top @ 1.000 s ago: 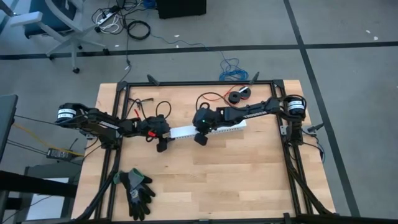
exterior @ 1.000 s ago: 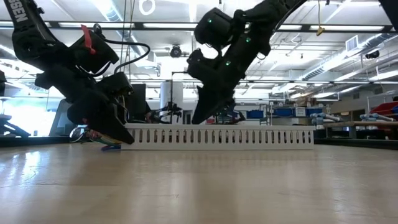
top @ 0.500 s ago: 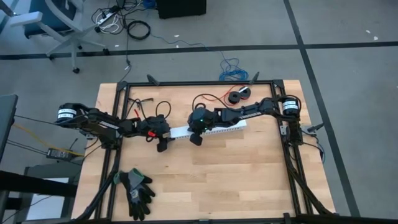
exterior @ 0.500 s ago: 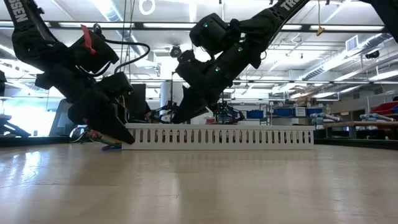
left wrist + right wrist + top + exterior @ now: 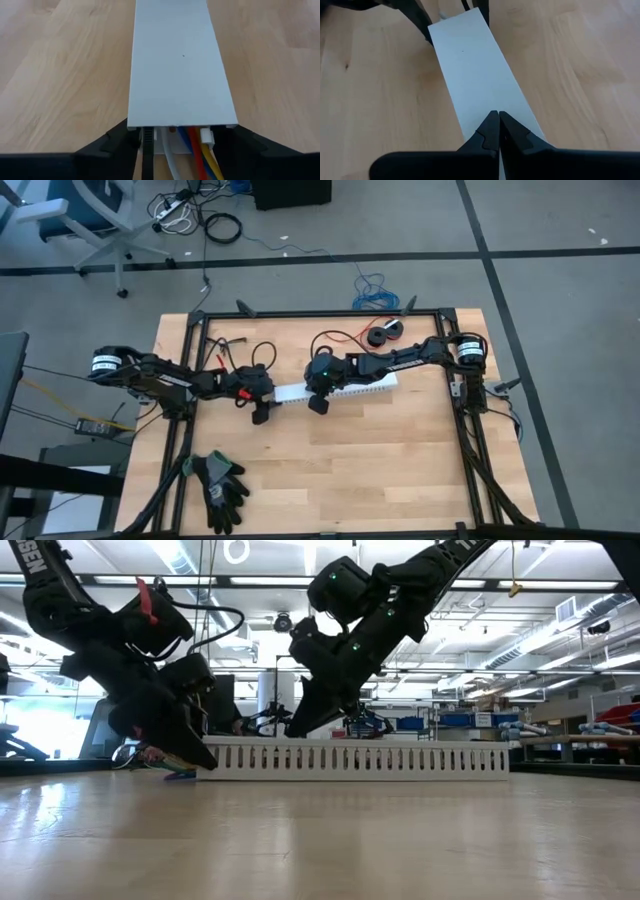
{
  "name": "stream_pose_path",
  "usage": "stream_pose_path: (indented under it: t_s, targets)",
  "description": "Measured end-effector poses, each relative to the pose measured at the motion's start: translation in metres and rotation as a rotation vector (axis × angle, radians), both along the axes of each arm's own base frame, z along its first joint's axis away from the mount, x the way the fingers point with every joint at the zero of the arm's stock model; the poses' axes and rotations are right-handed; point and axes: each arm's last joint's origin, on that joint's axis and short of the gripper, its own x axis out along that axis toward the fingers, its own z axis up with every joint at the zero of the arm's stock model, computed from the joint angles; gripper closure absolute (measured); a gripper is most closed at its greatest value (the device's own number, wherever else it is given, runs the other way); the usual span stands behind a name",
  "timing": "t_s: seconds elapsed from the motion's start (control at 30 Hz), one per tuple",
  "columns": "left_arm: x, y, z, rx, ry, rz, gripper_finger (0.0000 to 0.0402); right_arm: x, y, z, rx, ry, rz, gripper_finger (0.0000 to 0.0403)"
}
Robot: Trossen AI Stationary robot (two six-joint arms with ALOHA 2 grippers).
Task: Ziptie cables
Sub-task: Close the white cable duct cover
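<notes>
The left gripper [image 5: 262, 398] is sitting at the left end of a long white slotted duct [image 5: 345, 389] lying across the middle of the table [image 5: 400, 470] — its fingers [image 5: 107, 142] are spread, one on each side of the duct's [image 5: 182, 70] end, though whether they are pressing the walls cannot be told. The cables [image 5: 200, 155] are lying at that same end, showing as yellow, red, blue and white wires coming out from under the duct's flat lid, with a black strip just beside them; in the low view a bit of colored wire [image 5: 165, 762] is resting on the wood under the left gripper [image 5: 185, 745]. The right gripper [image 5: 316, 392] is hanging over the duct a little way along from the left one, tilted down toward it [image 5: 310, 725]. In the right wrist view its fingers [image 5: 490, 132] are pressed together, tips meeting just above the lid [image 5: 475, 70] and gripping nothing. A red wire with a black spool [image 5: 383, 334] is lying near the table's far edge, a thin blue coil [image 5: 370, 292] is on the floor beyond it, and a dark glove [image 5: 221, 484] is resting near the front left corner.
</notes>
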Motion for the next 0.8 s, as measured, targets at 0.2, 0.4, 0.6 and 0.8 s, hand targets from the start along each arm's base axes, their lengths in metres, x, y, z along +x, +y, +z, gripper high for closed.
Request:
stream_pose_path:
  t_s: [0.2,0.4,0.6,0.8]
  targets:
    - [0.0010,-0.0006,0.0008,-0.018,0.000,-0.019,0.0139,0.0002,0.0004,0.0004,0.002,-0.002,0.003,0.0403]
    - [0.0007,-0.0012,0.0002,-0.023,0.015,-0.029,0.0089,-0.0001,0.0002,0.0002,0.001,0.002,0.000,0.0403]
    - [0.0004,-0.0010,-0.0001,-0.019,0.020,-0.026,0.0081,-0.0001,0.0019,0.0000,0.001,0.005,0.004,0.0403]
    - [0.0034,-0.0002,0.0053,-0.010,0.012,-0.018,0.0092,-0.0017,0.0021,-0.0012,0.004,0.029,0.004,0.0403]
